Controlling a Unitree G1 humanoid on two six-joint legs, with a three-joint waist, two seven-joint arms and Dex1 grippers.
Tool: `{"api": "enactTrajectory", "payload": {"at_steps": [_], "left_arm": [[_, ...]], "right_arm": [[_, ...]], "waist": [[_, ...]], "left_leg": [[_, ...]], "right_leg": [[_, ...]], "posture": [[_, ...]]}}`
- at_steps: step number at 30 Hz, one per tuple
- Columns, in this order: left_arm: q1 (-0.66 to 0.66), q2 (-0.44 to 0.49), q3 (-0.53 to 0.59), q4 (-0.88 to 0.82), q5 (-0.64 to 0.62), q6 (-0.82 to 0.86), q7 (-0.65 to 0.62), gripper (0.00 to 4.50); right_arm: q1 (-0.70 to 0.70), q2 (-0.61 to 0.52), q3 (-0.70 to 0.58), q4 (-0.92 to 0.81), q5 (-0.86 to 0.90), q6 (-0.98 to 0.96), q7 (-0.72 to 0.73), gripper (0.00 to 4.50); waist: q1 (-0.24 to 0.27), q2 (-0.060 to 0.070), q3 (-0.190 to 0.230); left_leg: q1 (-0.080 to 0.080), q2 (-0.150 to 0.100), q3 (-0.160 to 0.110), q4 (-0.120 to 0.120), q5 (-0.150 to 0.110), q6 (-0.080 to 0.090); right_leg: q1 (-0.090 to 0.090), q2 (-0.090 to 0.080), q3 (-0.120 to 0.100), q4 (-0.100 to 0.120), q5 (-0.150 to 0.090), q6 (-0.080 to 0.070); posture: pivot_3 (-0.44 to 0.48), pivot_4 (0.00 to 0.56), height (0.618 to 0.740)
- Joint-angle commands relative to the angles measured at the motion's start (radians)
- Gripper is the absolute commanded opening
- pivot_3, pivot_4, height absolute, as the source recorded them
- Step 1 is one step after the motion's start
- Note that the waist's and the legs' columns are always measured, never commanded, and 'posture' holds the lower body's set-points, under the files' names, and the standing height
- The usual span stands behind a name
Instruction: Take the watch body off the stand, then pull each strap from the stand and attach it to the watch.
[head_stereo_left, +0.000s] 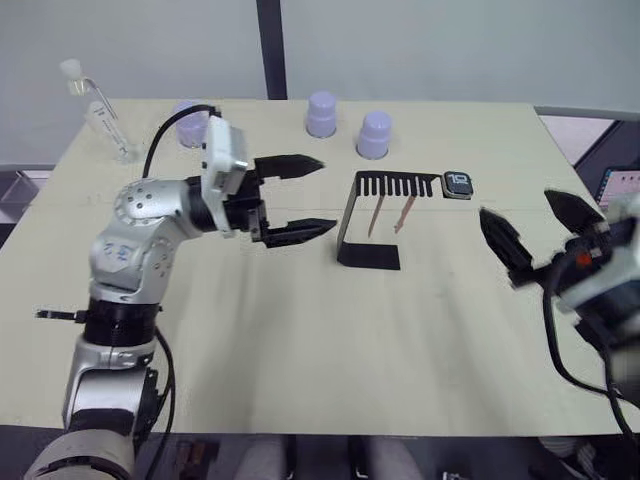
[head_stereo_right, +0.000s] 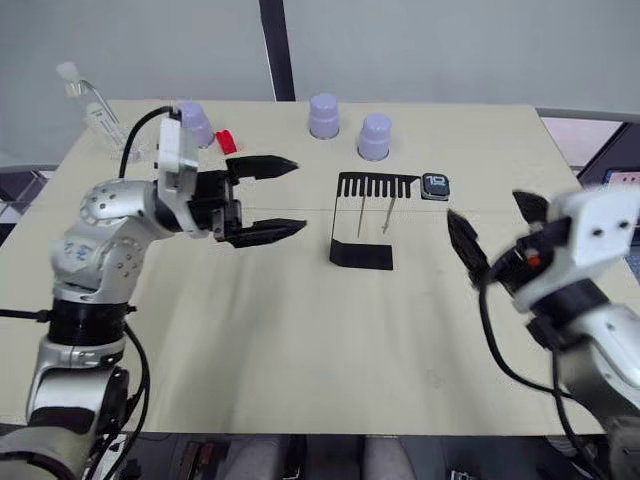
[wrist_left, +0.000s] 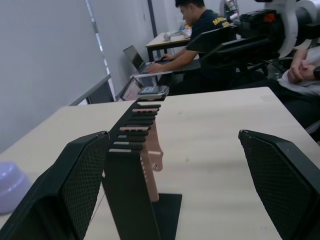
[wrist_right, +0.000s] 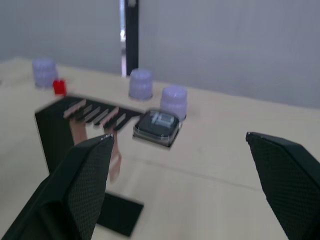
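The black stand (head_stereo_left: 372, 222) stands mid-table, its comb-slotted top plate reaching right. The watch body (head_stereo_left: 458, 184) sits on the right tip of that plate, screen up with light digits. Two pink-tan straps (head_stereo_left: 378, 214) (head_stereo_left: 405, 213) hang from the slots under the plate. My left gripper (head_stereo_left: 310, 196) hovers open to the left of the stand, fingers pointing at it, holding nothing. To the right of the stand, my right gripper (head_stereo_left: 535, 225) is open and empty, below and right of the watch body (wrist_right: 156, 126). The stand (wrist_left: 131, 170) and straps (wrist_left: 152, 157) lie close ahead of the left fingers.
Three lilac cups (head_stereo_left: 321, 114) (head_stereo_left: 374, 135) (head_stereo_right: 194, 124) stand along the back of the table. A clear bottle (head_stereo_left: 104, 122) leans at the back left corner. A small red block (head_stereo_right: 226, 142) lies near the left cup. A person (wrist_left: 197, 35) sits at a desk beyond the table's right side.
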Motion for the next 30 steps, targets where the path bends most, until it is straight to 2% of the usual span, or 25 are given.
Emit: {"api": "enactTrajectory", "payload": {"at_steps": [1,6,10,16,30], "left_arm": [[-0.043,-0.011,-0.006,0.035,0.012,-0.046,-0.027,4.48],[-0.092,-0.046,-0.023,0.114,0.038,-0.098,-0.049,4.48],[-0.105,-0.068,-0.030,0.154,0.057,-0.129,-0.057,4.48],[-0.107,-0.081,-0.032,0.178,0.073,-0.155,-0.062,4.48],[-0.113,-0.081,-0.028,0.180,0.081,-0.159,-0.063,4.48]], "right_arm": [[-0.107,-0.012,0.101,0.001,0.128,0.034,-0.273,4.50],[-0.274,-0.003,0.225,0.097,0.252,0.020,-0.585,4.50],[-0.334,-0.014,0.288,0.149,0.279,0.020,-0.727,4.50],[-0.408,0.035,0.378,0.233,0.209,0.015,-0.755,4.50],[-0.451,0.093,0.396,0.285,0.133,0.042,-0.743,4.50]], "waist": [[-0.002,0.000,0.000],[-0.001,0.000,0.000],[0.003,0.000,0.000],[-0.001,0.000,0.000],[-0.009,0.000,0.000]], "left_leg": [[0.000,0.000,0.000,0.000,0.000,0.000],[-0.003,0.000,0.000,0.003,0.001,0.003],[-0.003,0.000,0.000,0.002,0.001,0.004],[-0.004,0.000,0.000,0.002,0.001,0.005],[-0.005,0.000,-0.001,0.001,0.001,0.005]], "right_leg": [[0.000,0.000,0.000,0.000,0.000,0.000],[0.000,-0.001,0.000,-0.002,0.000,0.001],[0.000,-0.001,0.000,-0.002,0.001,0.001],[0.000,-0.001,-0.001,-0.002,0.001,0.001],[-0.001,-0.001,-0.001,-0.002,0.001,0.001]], "posture": [[0.000,0.150,0.739],[0.000,0.150,0.739],[0.000,0.150,0.739],[0.000,0.150,0.739],[0.000,0.150,0.739]]}}
